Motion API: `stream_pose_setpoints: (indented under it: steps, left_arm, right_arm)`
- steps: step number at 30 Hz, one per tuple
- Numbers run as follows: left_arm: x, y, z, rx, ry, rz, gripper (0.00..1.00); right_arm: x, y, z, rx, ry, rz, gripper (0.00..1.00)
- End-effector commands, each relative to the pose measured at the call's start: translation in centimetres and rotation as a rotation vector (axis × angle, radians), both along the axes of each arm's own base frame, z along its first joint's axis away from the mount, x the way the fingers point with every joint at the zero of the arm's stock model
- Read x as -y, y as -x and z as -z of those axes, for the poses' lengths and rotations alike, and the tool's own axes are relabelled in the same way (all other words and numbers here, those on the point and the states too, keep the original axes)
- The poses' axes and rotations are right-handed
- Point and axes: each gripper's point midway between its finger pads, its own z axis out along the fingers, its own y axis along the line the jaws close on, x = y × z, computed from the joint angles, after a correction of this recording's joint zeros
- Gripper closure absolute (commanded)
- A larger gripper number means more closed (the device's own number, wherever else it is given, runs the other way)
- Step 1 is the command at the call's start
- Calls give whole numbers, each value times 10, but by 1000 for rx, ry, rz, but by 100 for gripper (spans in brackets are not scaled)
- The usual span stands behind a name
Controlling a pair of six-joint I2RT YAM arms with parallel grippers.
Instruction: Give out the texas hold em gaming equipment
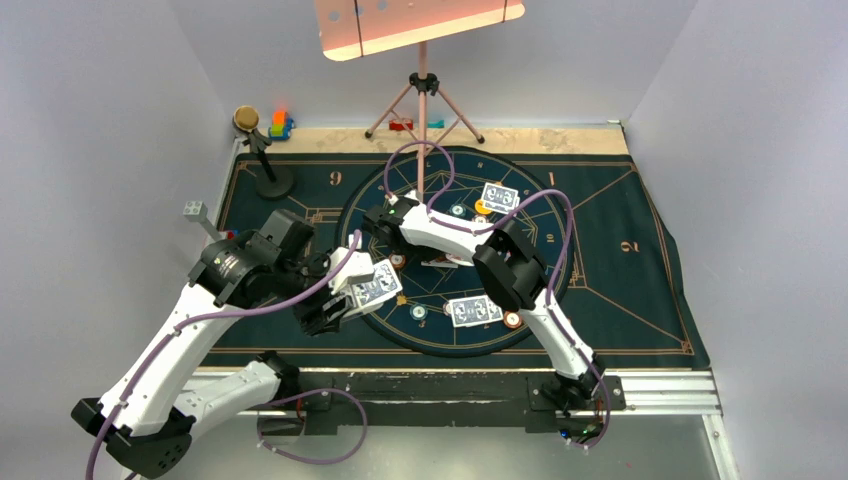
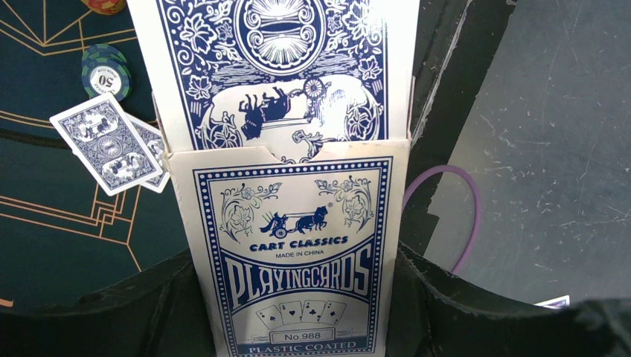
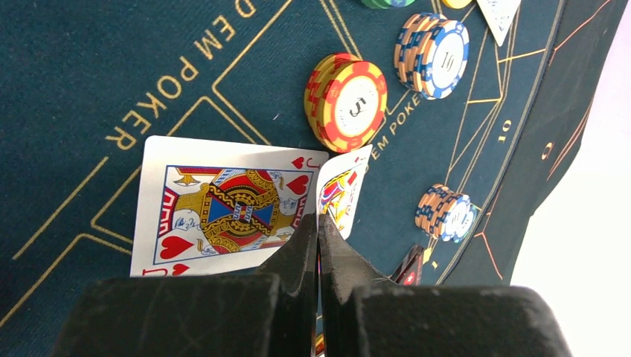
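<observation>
My left gripper (image 1: 345, 300) is shut on a blue-and-white playing-card box (image 2: 298, 260), with blue-backed cards (image 2: 283, 74) sticking out of its open top. It hangs over the mat's near-left part. My right gripper (image 3: 318, 223) is shut at the middle of the mat's circle, and a tilted face card (image 3: 342, 190) runs into the slit between its fingers. A jack of hearts (image 3: 223, 208) lies face up beside it. Chip stacks (image 3: 348, 104) (image 3: 435, 56) and a red-edged black triangular marker (image 3: 411, 266) sit nearby. Face-down card pairs (image 1: 499, 196) (image 1: 473, 310) lie on the circle.
A dark green poker mat (image 1: 620, 290) covers the table. A pink tripod stand (image 1: 423, 100) and coloured toy blocks (image 1: 280, 124) stand at the back, with a black post on a round base (image 1: 268, 165) at back left. A metal rail (image 1: 660, 390) runs along the near edge.
</observation>
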Motion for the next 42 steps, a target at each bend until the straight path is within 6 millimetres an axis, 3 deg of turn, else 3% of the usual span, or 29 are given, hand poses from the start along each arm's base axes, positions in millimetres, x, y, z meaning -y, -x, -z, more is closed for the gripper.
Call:
stream_pose_setpoints:
  steps: [1, 6, 8, 15, 24, 27, 32, 34, 38, 42]
  left_arm:
    - [3, -1, -12, 38, 35, 17, 100]
    - [4, -2, -13, 32, 36, 16, 100]
    - [4, -2, -13, 31, 36, 15, 100]
    - [3, -1, -11, 21, 26, 17, 100]
    - [3, -1, -13, 23, 30, 16, 100]
    - [4, -2, -13, 25, 30, 15, 100]
    - [3, 0, -12, 27, 31, 15, 100]
    - [2, 0, -10, 23, 28, 16, 100]
    - [2, 0, -7, 20, 23, 17, 100]
    - [3, -4, -4, 25, 20, 12, 100]
  right_arm:
    - [-15, -6, -10, 30, -67, -6, 100]
    - [-26, -1, 2, -12, -116, -13, 100]
    - [-30, 2, 5, -27, -135, -15, 95]
    - [-43, 4, 8, -53, -214, -28, 44]
    - [-56, 7, -25, -55, -339, -64, 38]
    - [-62, 10, -51, -46, -425, -80, 35]
    - [-57, 11, -139, 45, -671, -115, 25]
    - [-52, 16, -164, 47, -786, -135, 21]
    - [-46, 36, -202, -5, -1098, -202, 15]
    - [-56, 75, -247, -30, -1402, -375, 11]
